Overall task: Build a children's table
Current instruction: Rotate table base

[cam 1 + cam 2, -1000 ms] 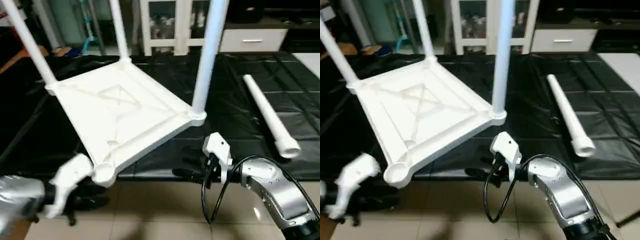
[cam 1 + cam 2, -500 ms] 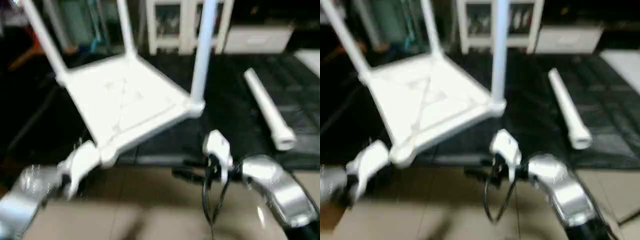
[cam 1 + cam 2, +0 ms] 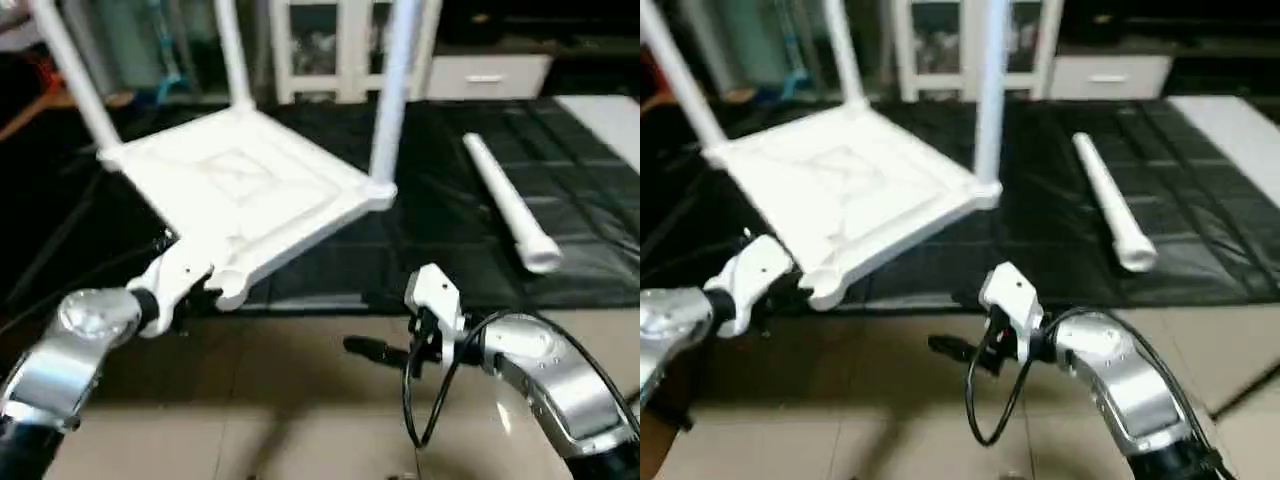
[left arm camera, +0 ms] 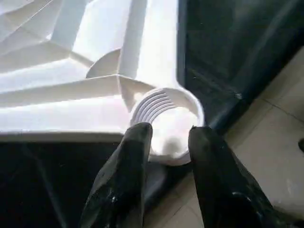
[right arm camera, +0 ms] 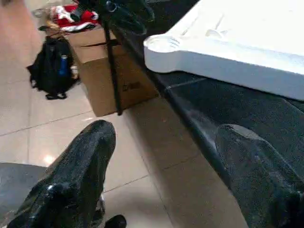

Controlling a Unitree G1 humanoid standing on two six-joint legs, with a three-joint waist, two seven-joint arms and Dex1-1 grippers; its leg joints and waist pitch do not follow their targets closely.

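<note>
The children's table's white tabletop point(image 3: 235, 195) lies upside down on the black-covered table, ribbed side up. Three white legs point(image 3: 390, 90) stand in its corner sockets. A loose leg point(image 3: 505, 200) lies on the black sheet to the right. My left gripper point(image 3: 200, 290) is at the near corner; in the left wrist view its fingers point(image 4: 128, 161) are partly open, tips at the rim of the empty round socket point(image 4: 168, 118). Over the floor in front of the table edge hangs my right gripper point(image 3: 365, 348), its fingers point(image 5: 78, 175) wide open and holding nothing.
A black sheet point(image 3: 450, 250) covers the low table. Behind it are a white glass-door cabinet point(image 3: 330, 40) and a white drawer unit point(image 3: 485, 75). A cardboard box point(image 5: 114, 61) and a black backpack point(image 5: 52, 69) sit on the tiled floor near the table's edge.
My left arm has moved to the tabletop's near corner socket. The camera has shifted a little. The right arm has stayed about where it was.
</note>
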